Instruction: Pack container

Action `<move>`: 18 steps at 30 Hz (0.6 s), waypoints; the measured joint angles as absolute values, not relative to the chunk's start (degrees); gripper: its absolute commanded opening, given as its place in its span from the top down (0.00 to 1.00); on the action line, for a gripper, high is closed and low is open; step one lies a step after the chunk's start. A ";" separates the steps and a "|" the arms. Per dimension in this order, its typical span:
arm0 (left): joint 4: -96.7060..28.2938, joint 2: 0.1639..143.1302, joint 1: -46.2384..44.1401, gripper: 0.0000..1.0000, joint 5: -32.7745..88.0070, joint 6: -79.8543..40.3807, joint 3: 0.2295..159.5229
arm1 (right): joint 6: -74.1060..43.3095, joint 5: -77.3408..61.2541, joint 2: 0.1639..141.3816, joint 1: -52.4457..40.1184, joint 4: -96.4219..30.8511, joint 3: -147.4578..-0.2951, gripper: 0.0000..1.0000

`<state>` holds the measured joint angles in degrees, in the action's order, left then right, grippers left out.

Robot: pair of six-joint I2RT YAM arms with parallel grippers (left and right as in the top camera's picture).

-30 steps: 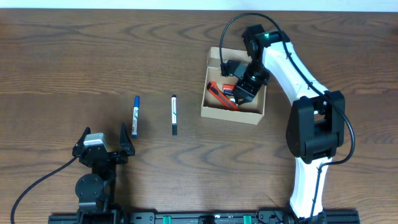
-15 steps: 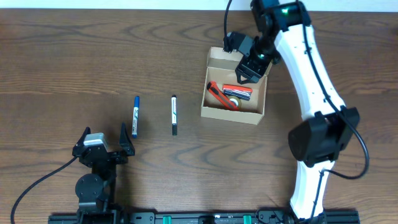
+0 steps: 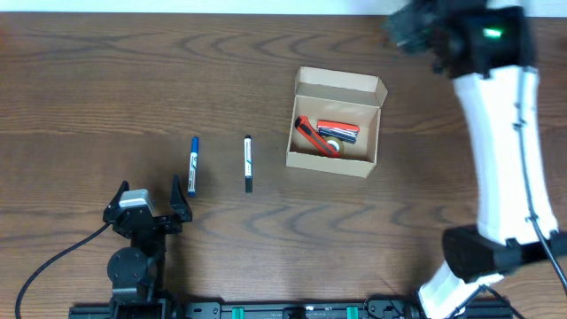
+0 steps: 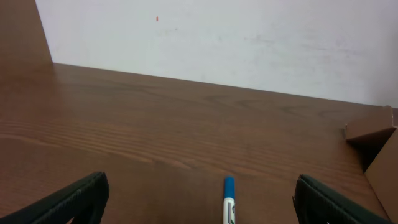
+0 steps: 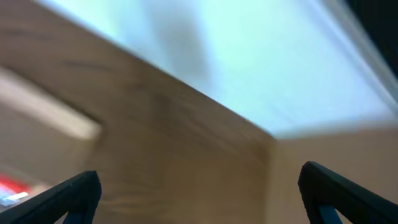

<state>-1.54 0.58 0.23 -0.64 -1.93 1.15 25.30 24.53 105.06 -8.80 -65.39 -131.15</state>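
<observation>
The cardboard box (image 3: 330, 165) is sitting flap-open on the table (image 3: 89, 89), the right gripper (image 5: 199, 198) hovering beyond its far right corner and the left gripper (image 3: 149, 191) resting well left of it (both spread wide, empty).

A dark brown wood-grain counter (image 3: 89, 80) fills the overhead view, its grain running left to right. Behind its far edge stands a plain white wall (image 4: 217, 37), evenly lit, with one tiny red speck (image 4: 157, 18) high up. The right wrist view is blurred.
</observation>
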 measured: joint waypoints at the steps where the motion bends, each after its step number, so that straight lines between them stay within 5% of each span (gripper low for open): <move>1: -1.54 0.58 0.23 0.05 -0.64 -1.93 1.15 | 23.62 25.93 104.51 -7.01 -65.78 -131.22 0.01; 18: -1.54 0.58 0.23 0.05 -0.64 -1.93 1.15 | 7.05 20.23 104.95 22.33 -73.52 -131.28 0.01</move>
